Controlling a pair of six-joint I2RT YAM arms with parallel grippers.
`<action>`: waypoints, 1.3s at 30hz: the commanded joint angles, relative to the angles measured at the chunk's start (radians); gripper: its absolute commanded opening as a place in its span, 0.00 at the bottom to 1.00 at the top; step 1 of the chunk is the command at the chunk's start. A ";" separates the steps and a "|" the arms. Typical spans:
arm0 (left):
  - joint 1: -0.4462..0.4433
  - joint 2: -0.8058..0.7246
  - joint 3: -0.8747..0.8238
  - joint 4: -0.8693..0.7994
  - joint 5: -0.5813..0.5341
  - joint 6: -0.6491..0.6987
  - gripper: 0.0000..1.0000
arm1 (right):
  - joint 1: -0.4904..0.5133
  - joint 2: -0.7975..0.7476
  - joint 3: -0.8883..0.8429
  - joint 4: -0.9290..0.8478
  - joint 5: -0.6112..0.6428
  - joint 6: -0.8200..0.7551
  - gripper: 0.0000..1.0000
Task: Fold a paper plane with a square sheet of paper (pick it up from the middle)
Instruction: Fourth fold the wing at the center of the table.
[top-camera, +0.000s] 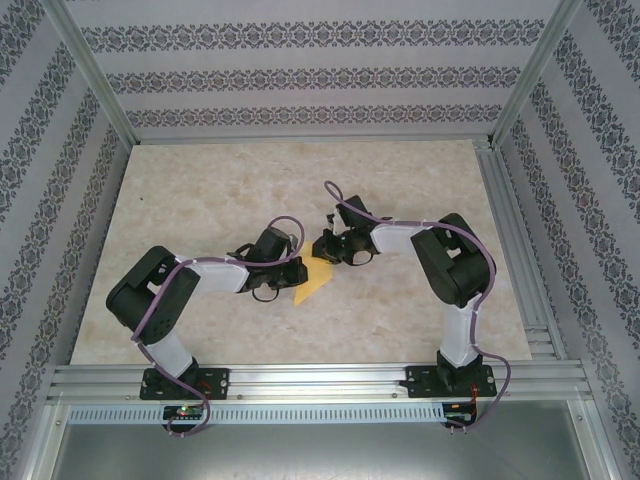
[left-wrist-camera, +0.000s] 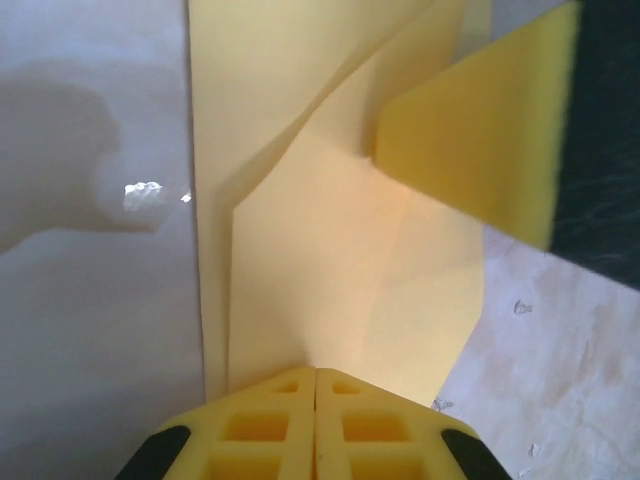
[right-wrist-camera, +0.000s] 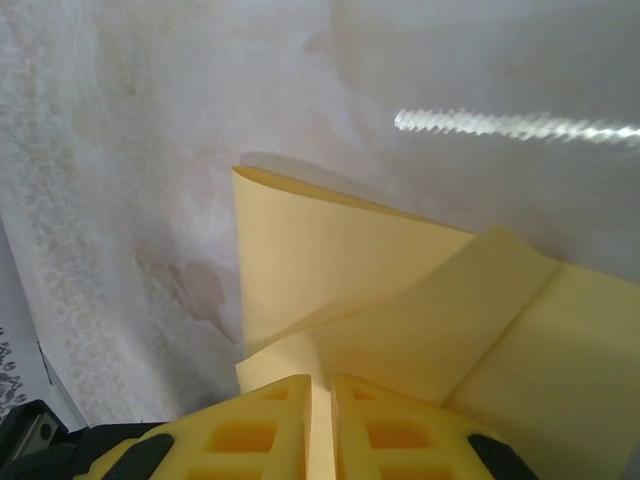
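Observation:
The yellow-orange sheet of paper (top-camera: 316, 281) lies partly folded at the table's middle, between my two grippers. In the left wrist view the paper (left-wrist-camera: 330, 250) shows raised flaps and creases that run into my left gripper (left-wrist-camera: 315, 372), whose jaws are pressed together on its near edge. A yellow pad of the other gripper's fingers (left-wrist-camera: 480, 150) touches the sheet at upper right. My right gripper (right-wrist-camera: 320, 385) is slightly open around a strip of the paper (right-wrist-camera: 330, 270), which stands in the narrow gap between its jaws and curls upward. Seen from above, the left gripper (top-camera: 296, 272) and right gripper (top-camera: 322, 252) nearly meet.
The beige marbled tabletop (top-camera: 200, 200) spreads wide around the arms. Aluminium rails (top-camera: 320, 380) run along the near edge and right side. Patterned walls close off the back and both sides.

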 joint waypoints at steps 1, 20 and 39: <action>-0.010 0.006 -0.036 -0.028 -0.042 -0.025 0.05 | -0.015 -0.049 -0.001 -0.012 0.002 -0.053 0.15; -0.010 0.009 -0.043 -0.109 -0.061 -0.029 0.03 | -0.078 0.093 0.121 -0.101 0.037 -0.104 0.14; -0.006 -0.154 0.010 -0.125 -0.067 -0.018 0.27 | -0.121 -0.122 0.069 -0.116 0.123 -0.105 0.28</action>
